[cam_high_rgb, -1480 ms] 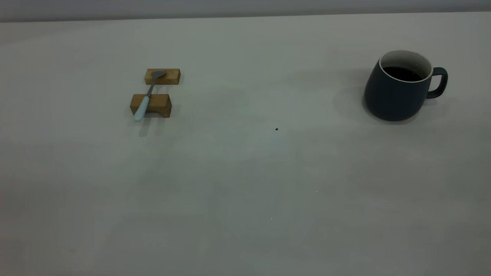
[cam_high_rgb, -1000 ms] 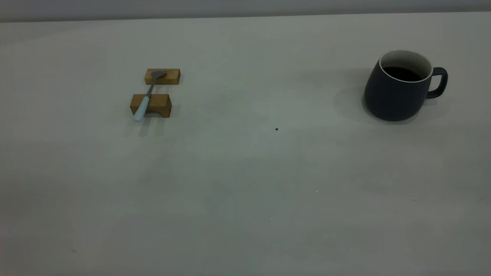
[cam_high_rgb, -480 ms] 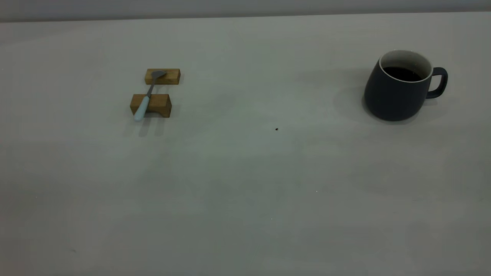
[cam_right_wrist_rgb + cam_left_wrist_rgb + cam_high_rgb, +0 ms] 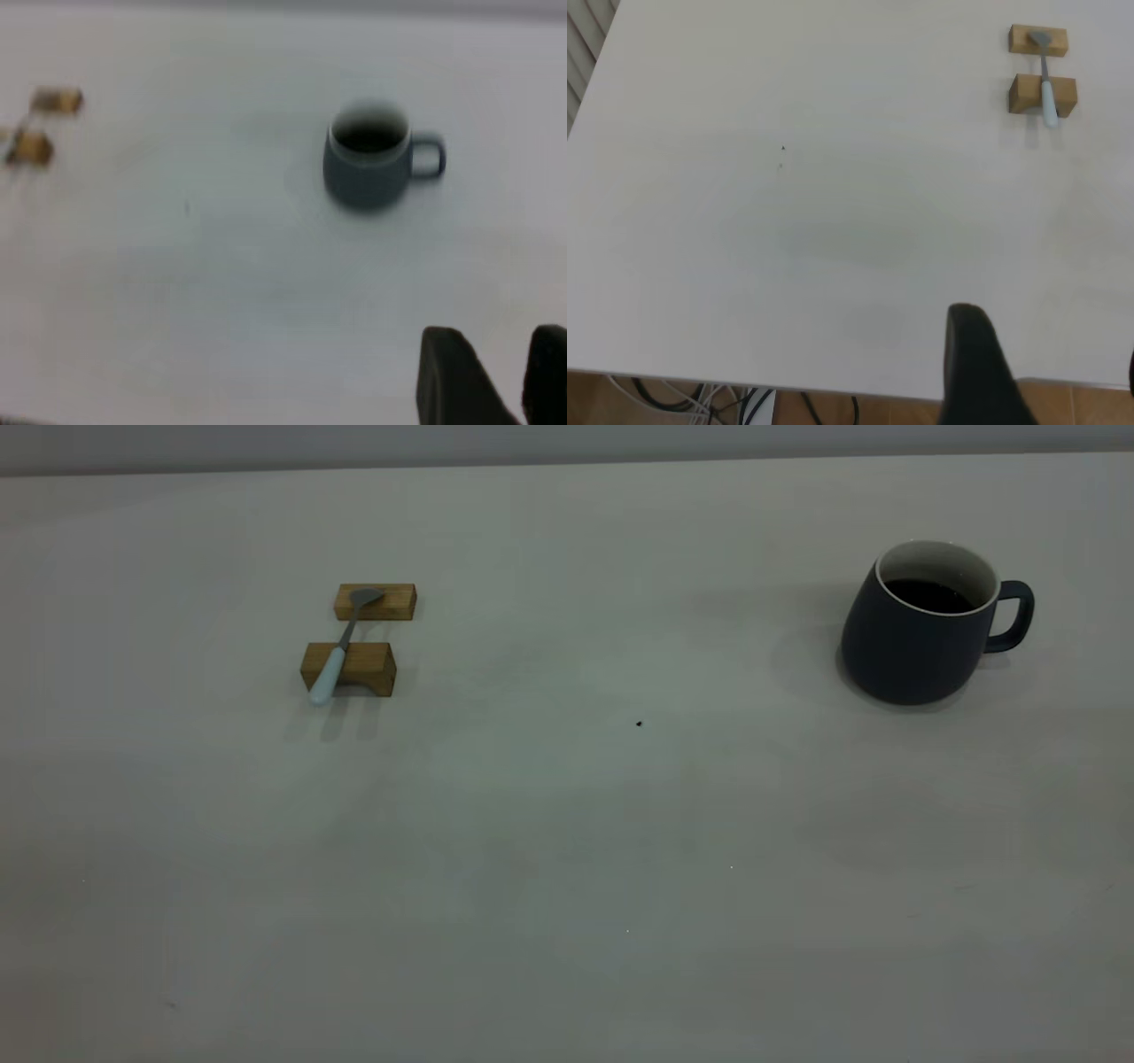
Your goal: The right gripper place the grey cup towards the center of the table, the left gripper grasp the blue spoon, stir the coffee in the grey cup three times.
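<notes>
right gripper [image 4: 496, 376] cut off, fingers slightly parted, well short of grey cup [image 4: 921, 629] | left gripper [image 4: 1050, 372] mostly out of frame, open | blue spoon [image 4: 338, 651] far from cup, on blocks [image 4: 359, 638]

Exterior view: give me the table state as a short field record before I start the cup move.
cup: grey cup upright at the table's right side, handle pointing right
contents: coffee inside
spoon: blue spoon lying across two wooden blocks, left side
centre: black speck
arms: neither in the exterior view
right gripper: fingers apart, short of the cup
</notes>
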`<state>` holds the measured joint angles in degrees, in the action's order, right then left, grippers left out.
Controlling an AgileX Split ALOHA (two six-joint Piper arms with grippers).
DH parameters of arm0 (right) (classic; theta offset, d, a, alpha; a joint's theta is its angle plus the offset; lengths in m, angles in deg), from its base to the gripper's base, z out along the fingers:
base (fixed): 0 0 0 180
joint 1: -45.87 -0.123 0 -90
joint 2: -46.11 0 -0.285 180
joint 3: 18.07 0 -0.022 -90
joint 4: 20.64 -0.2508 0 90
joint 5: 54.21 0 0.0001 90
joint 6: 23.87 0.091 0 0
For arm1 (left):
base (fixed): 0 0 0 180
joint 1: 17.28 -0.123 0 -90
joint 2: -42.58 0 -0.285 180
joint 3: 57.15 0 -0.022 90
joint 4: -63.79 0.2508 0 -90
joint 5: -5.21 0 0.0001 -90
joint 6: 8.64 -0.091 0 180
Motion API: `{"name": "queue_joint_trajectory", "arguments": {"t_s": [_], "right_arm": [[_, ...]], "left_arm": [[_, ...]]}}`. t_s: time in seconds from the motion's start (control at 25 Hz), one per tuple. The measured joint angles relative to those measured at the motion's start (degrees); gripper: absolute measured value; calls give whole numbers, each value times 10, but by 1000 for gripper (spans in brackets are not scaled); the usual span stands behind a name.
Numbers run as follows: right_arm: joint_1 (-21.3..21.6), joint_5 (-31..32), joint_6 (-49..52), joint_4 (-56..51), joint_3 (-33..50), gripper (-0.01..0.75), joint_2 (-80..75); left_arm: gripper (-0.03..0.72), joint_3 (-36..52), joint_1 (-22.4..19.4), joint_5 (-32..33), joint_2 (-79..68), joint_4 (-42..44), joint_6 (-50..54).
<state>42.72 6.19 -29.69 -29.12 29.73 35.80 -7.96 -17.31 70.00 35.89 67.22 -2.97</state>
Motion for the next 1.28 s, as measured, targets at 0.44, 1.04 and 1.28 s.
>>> {"name": "queue_joint_trajectory", "arguments": {"t_s": [0.44,1.04,1.28], "right_arm": [[0,-97,-27,67,-113,669,-396],[0,-247,-382,70,-215,713,-881],[0,-253,-470,71,-280,701,-1007]], "left_arm": [[483,0,0,0,0,0,0],[483,0,0,0,0,0,0],[483,0,0,0,0,0,0]]}}
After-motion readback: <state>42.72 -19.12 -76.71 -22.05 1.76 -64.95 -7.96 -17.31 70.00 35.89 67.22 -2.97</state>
